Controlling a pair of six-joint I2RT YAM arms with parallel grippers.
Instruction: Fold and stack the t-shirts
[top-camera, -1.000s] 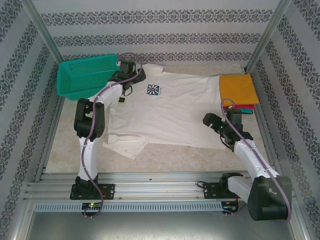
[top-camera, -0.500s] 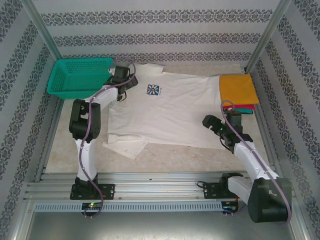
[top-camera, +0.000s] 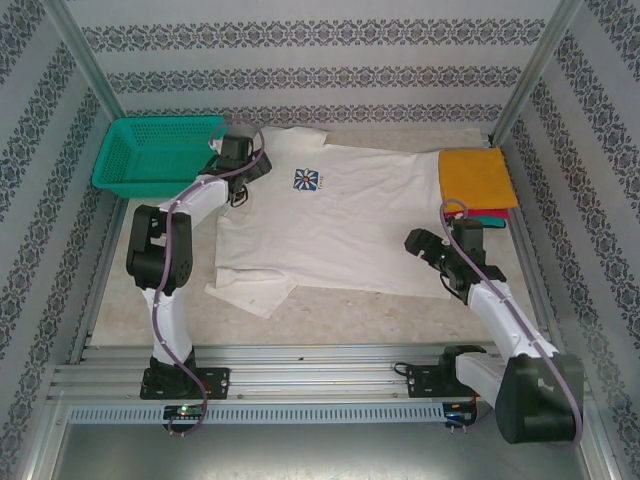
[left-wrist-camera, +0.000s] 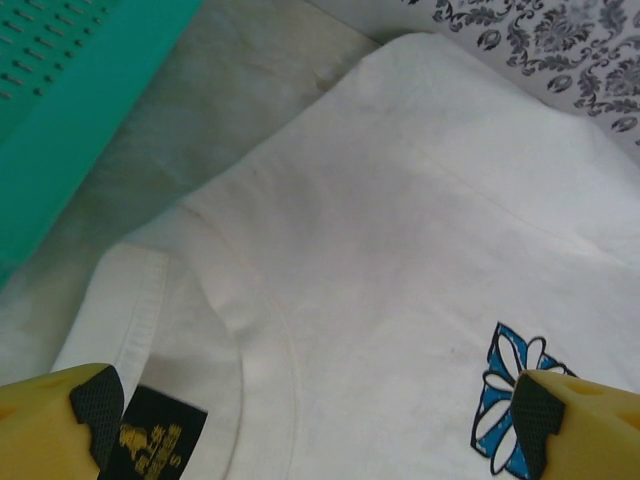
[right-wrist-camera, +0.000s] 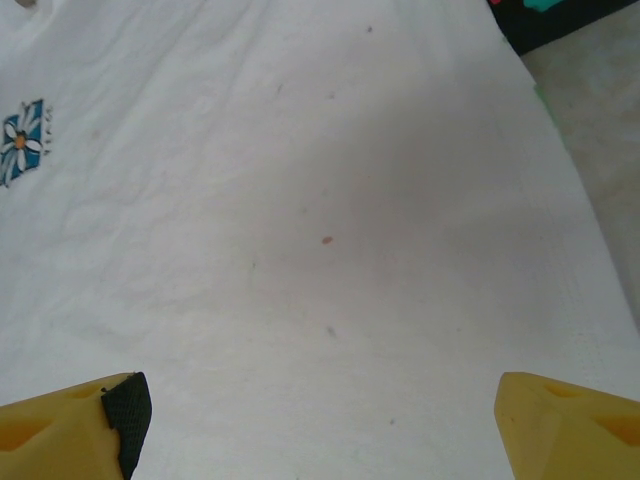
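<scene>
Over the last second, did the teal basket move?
Yes. The teal basket shifted left, toward the left wall and away from the collar of the white t-shirt.

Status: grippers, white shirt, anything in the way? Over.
Both open: left gripper above the collar, right gripper above the hem end. Flat, unfolded: white t-shirt; orange shirt folded beside it. Beside left arm: teal basket, off the cloth.

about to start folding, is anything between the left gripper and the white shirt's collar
Nothing visible. The left gripper hangs open right above the white shirt at its collar; the teal basket sits off to the side.
</scene>
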